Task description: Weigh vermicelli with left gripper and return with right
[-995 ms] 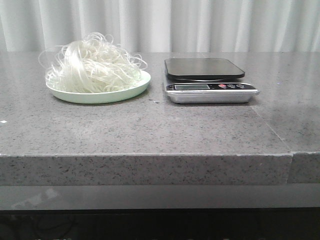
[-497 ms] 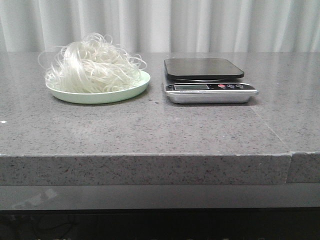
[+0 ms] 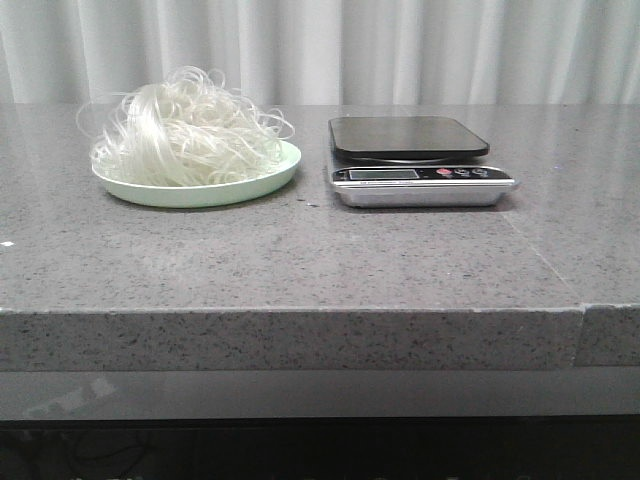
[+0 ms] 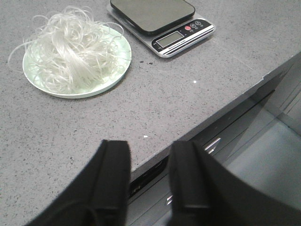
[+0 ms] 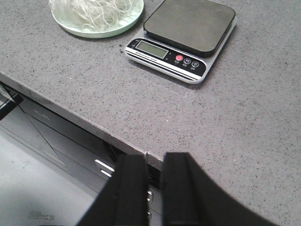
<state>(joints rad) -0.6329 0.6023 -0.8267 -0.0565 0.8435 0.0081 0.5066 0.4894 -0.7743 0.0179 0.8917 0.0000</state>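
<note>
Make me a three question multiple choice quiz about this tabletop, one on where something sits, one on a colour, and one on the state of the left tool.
1. Where is the vermicelli?
A. On the scale platform
B. On the plate
C. On the bare countertop

2. What colour is the plate?
A. Pale green
B. Red
C. Black

3. What state is the left tool in?
A. Shut on the vermicelli
B. Shut on the scale
C. Open and holding nothing

Answers:
1. B, the front view shows the noodle mound heaped on the plate, left of the kitchen scale, whose dark platform is bare.
2. A, the rim around the noodles is pale green in every view.
3. C, the left wrist view shows its fingers apart with a clear gap, over the near edge of the countertop, far from the plate.
</note>
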